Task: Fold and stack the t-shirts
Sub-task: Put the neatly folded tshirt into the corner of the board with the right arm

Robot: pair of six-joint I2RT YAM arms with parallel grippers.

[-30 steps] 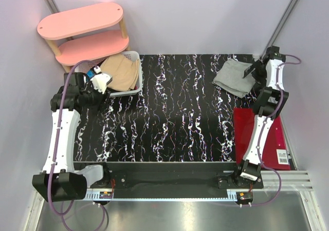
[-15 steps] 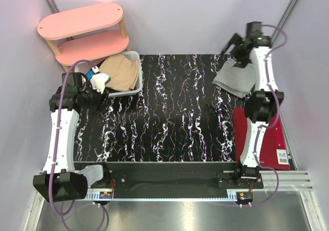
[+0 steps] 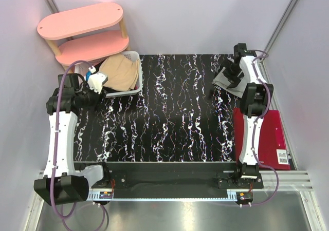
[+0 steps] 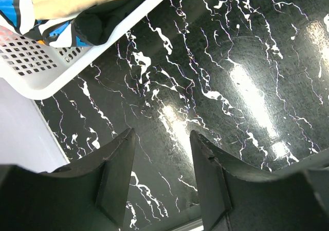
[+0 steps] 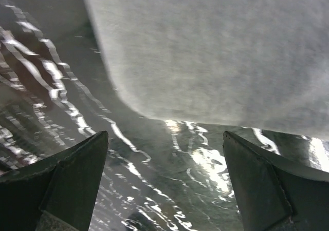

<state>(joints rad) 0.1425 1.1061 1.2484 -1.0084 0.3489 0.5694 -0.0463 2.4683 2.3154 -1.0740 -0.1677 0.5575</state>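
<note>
A light grey t-shirt (image 3: 226,83) lies folded at the table's far right; its rounded edge (image 5: 216,51) fills the top of the right wrist view. My right gripper (image 3: 232,73) hovers low by that edge, open (image 5: 165,134), with only bare table between its fingers. A tan t-shirt (image 3: 121,72) is heaped in the white basket (image 3: 126,92), on top of a blue-and-black patterned shirt (image 4: 56,28). Just off the basket's near corner, my left gripper (image 3: 97,83) hangs partly open (image 4: 162,133) and holds nothing.
A pink two-tier shelf (image 3: 82,20) stands behind the basket at the far left. A red board (image 3: 270,138) lies along the right edge, beside the right arm. The basket's lattice wall (image 4: 41,72) is close to the left fingers.
The right arm swung over the grey shirt and came down at its left edge, jaws wide throughout. The left gripper stayed still beside the basket.
</note>
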